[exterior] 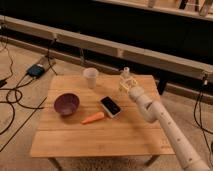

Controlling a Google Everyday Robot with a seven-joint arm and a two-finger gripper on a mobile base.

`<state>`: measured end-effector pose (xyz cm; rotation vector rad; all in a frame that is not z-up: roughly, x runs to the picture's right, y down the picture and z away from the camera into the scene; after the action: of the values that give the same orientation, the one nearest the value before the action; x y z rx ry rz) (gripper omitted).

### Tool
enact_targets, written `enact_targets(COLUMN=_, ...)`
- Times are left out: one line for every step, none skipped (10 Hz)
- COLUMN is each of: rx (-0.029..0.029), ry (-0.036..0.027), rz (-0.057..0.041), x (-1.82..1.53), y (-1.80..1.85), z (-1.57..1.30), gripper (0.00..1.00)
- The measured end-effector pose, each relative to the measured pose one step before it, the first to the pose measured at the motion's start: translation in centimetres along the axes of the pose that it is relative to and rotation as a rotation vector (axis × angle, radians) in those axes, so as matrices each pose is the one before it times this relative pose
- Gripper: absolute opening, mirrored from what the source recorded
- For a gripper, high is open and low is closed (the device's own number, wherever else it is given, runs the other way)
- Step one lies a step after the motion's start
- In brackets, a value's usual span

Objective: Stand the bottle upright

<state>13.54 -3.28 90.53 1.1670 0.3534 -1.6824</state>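
Camera view, the sole view. Found the bottle [126, 76] near the far right edge of the table [100, 135], right of the white cup [90, 77], against the gripper [127, 88]. Lay directly at the gripper's tip, lower body masked by it. Could not tell clamped from loose. Pointed cap up, long axis close to vertical. Judged nearly done: release straight, without tipping.

Counted just one of everything on the one table [100, 142]: cup [90, 77], bowl [66, 104], carrot [93, 118], phone [110, 106], bottle [126, 73], plus one gripper [125, 86] by that bottle.
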Motion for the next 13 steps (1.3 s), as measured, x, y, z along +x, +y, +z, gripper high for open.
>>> enact_targets(rx=0.00010, ry=-0.00499, rz=-0.00160, x=-0.442, y=0.121, z=-0.038, gripper=0.00)
enact_targets(rx=-0.00103, ry=-0.00737, rz=-0.00254, x=-0.460, y=0.166, z=-0.037, gripper=0.00)
enact_targets(rx=-0.00137, ry=-0.00812, rz=0.00137, x=-0.498, y=0.151, z=-0.028, gripper=0.00)
enact_targets(rx=-0.00031, ry=-0.00492, rz=0.00457, x=-0.263, y=0.062, z=0.003, gripper=0.00)
enact_targets(rx=-0.00015, ry=-0.00630, rz=0.00447, x=-0.303, y=0.039, z=-0.006, gripper=0.00)
enact_targets(rx=-0.00018, ry=-0.00849, rz=0.00451, x=-0.330, y=0.081, z=-0.036, gripper=0.00)
enact_targets(rx=0.00002, ry=-0.00332, rz=0.00225, x=-0.093, y=0.034, z=-0.010, gripper=0.00)
enact_targets(rx=-0.00007, ry=-0.00533, rz=0.00287, x=-0.119, y=0.073, z=-0.017, gripper=0.00)
enact_targets(rx=-0.00019, ry=-0.00473, rz=0.00053, x=-0.008, y=0.100, z=-0.018, gripper=0.00)
enact_targets(rx=0.00056, ry=-0.00410, rz=-0.00045, x=0.007, y=0.033, z=0.014, gripper=0.00)
enact_targets(rx=0.00083, ry=-0.00513, rz=-0.00168, x=0.052, y=0.048, z=0.011, gripper=0.00)
enact_targets(rx=0.00063, ry=-0.00654, rz=-0.00180, x=0.040, y=0.059, z=-0.013, gripper=0.00)
enact_targets(rx=0.00162, ry=-0.00481, rz=-0.00124, x=0.057, y=-0.003, z=-0.003, gripper=0.00)
